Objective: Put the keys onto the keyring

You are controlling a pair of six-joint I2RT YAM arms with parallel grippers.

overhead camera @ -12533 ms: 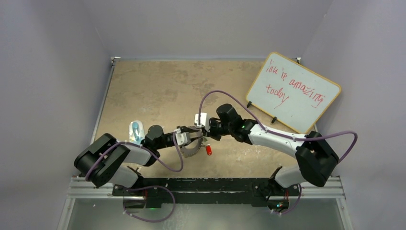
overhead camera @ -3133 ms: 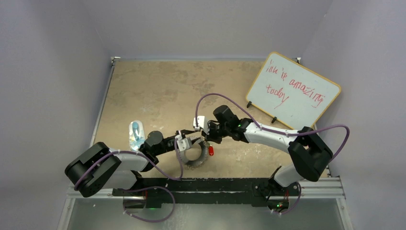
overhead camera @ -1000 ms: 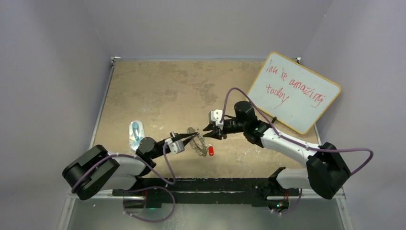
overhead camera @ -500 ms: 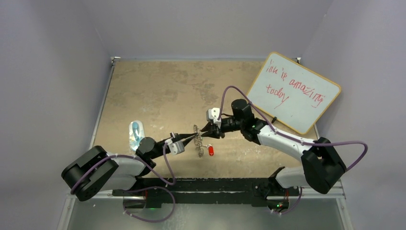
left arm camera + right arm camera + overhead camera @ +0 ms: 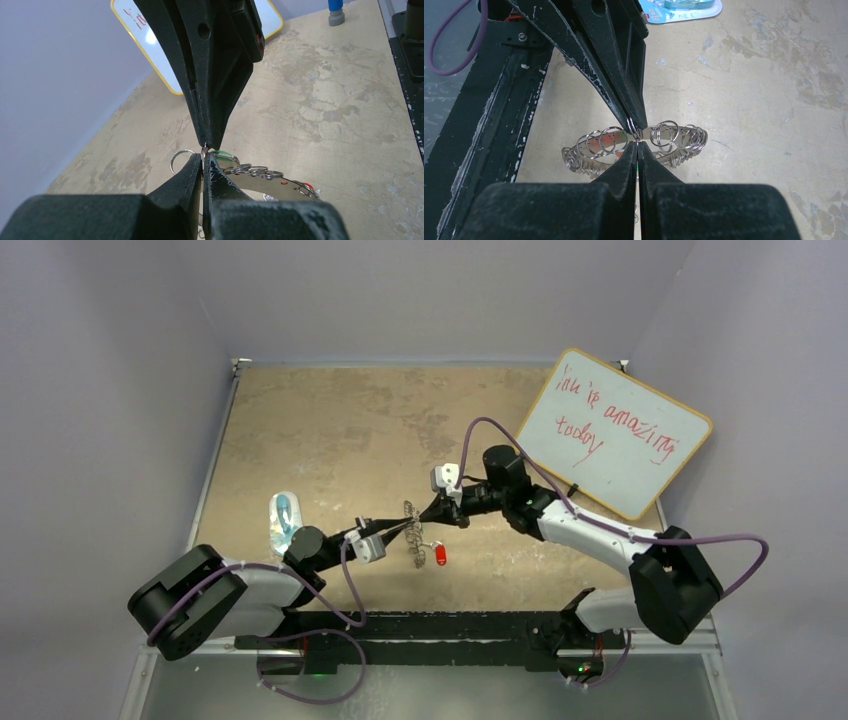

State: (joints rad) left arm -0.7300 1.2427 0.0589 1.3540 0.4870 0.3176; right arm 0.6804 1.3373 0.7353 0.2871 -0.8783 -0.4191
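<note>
The keyring [image 5: 413,538] is held up off the table, tipped almost on edge, between the two arms. My left gripper [image 5: 407,528] is shut on its rim; in the left wrist view [image 5: 204,159] the ring [image 5: 265,180] runs off to the right. My right gripper [image 5: 432,518] is shut, tip to tip with the left one [image 5: 638,145], right at the ring [image 5: 674,137]. The green key head [image 5: 220,152] shows right beside its tips, and a green sliver sits between its fingers. The red key [image 5: 441,556] is below the ring's right end [image 5: 308,186].
A whiteboard [image 5: 612,432] with red writing stands at the back right. A clear bluish plastic package [image 5: 284,518] lies at the left by the left arm and shows in the right wrist view [image 5: 679,10]. A black rail [image 5: 430,630] runs along the near edge.
The ring went from lying flat to being lifted and tipped on edge by my left gripper. My right gripper drew back, then returned to the ring. Little differs from half a second ago.
</note>
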